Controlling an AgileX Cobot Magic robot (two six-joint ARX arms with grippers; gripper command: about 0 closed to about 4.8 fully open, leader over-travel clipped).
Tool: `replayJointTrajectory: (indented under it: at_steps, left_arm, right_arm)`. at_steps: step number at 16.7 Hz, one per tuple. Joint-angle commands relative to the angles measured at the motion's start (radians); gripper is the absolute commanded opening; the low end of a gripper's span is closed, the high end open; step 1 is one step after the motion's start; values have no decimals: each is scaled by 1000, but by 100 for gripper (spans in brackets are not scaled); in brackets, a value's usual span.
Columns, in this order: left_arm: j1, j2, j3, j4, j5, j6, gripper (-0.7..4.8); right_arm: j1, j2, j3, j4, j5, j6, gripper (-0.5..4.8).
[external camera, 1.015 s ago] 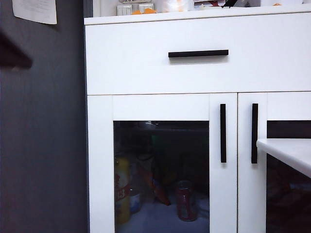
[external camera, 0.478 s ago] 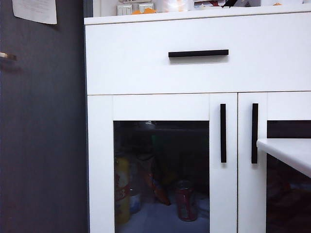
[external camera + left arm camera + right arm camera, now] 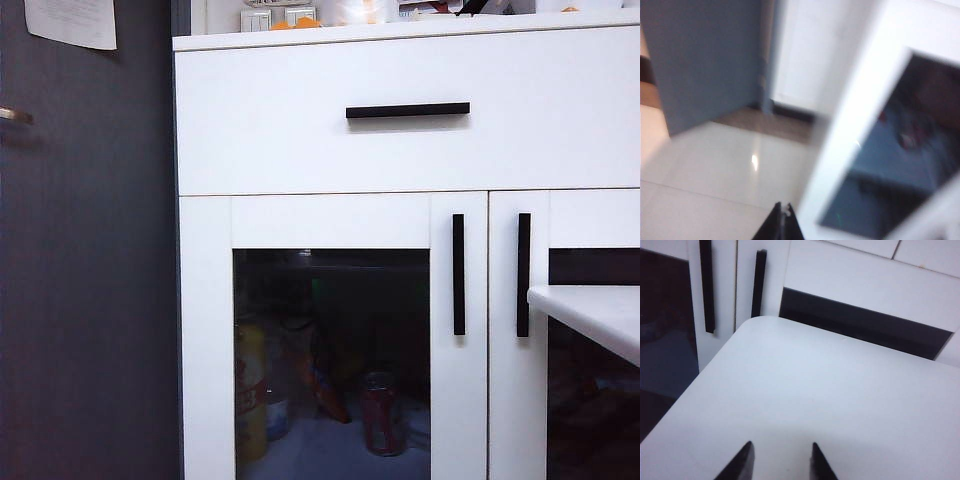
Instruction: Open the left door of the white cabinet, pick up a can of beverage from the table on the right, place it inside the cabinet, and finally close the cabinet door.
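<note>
Since the earliest exterior frame, the dark blurred shape at the left edge has gone from view; the cabinet front looks the same in all 3 frames. Neither arm shows in the exterior view now.

The left pincer has its tips pressed together and grips nothing. It hangs over pale floor tiles, with the left door of the white cabinet just ahead of it and off to one side, blurred. The door sits flush with the frame. Behind its dark pane stands the can of beverage, on the cabinet floor beside a yellow bottle and some snack packets.

The right pincer has its 2 tips spread part way with nothing between them. It hovers above the bare corner of the desk, and the 2 black door handles stand beyond that corner.

By my reading the task is finished or nearly so. What could go wrong:

1. The left wrist view is smeared, which suggests a fast swing close to the door; a clip on the frame or glass could jar it open.
2. If the door is only pushed to, it may drift ajar, and these frames cannot confirm it is fully seated.
3. The right pincer is low over the desk; a dip could scrape the top.
</note>
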Motion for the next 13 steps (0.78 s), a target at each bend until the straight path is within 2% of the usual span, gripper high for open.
replayJointTrajectory:
  at_steps: [1,3,4,6,13]
  left_arm:
    - [59,0,-36,98,2,1,-6]
    - [35,0,-37,98,2,1,-6]
    - [-16,0,-36,98,1,1,-6]
    - [-48,0,-36,98,6,1,-6]
    - [-41,0,-36,98,3,1,-6]
  right_arm:
    - [0,0,-2,22,0,2,148]
    - [0,0,-3,21,0,2,148]
    - [0,0,-3,21,0,2,148]
    - [0,0,-3,20,0,2,147]
    - [0,0,-2,19,0,2,147]
